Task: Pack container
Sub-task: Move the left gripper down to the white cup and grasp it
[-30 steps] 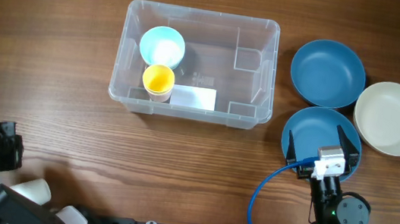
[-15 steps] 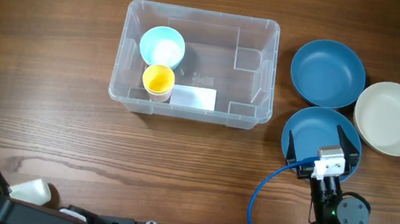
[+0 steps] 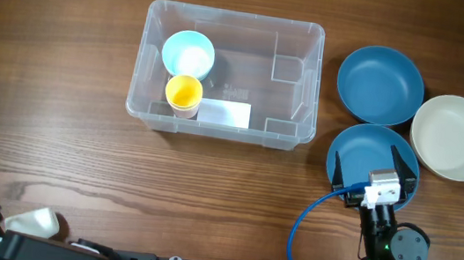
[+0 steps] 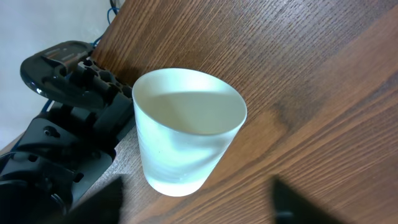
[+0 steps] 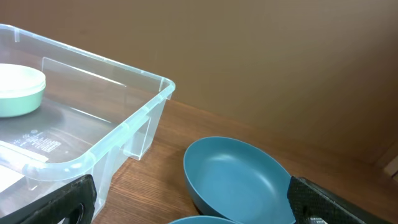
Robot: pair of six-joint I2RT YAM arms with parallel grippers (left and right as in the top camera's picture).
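Observation:
The clear container (image 3: 300,41) stands at the table's middle back, holding a light blue cup (image 3: 188,54), a yellow cup (image 3: 184,93) and a white label (image 3: 224,111). At the front left corner a pale cup (image 3: 30,221) lies on its side. In the left wrist view this pale cup (image 4: 186,140) is just ahead of my left gripper (image 4: 196,214), which is open, its dark fingers (image 4: 99,202) wide on either side and apart from it. My right gripper (image 3: 374,161) hangs open over the nearer blue bowl (image 3: 363,146), holding nothing.
A second blue bowl (image 3: 379,84) and a cream bowl (image 3: 455,137) lie right of the container. The black arm base (image 4: 62,143) and the table edge are right beside the pale cup. The container's near wall (image 5: 106,149) is left of my right gripper.
My left arm has swung from the left edge down to the front left corner, by the pale cup. The right arm, bowls and container have not moved.

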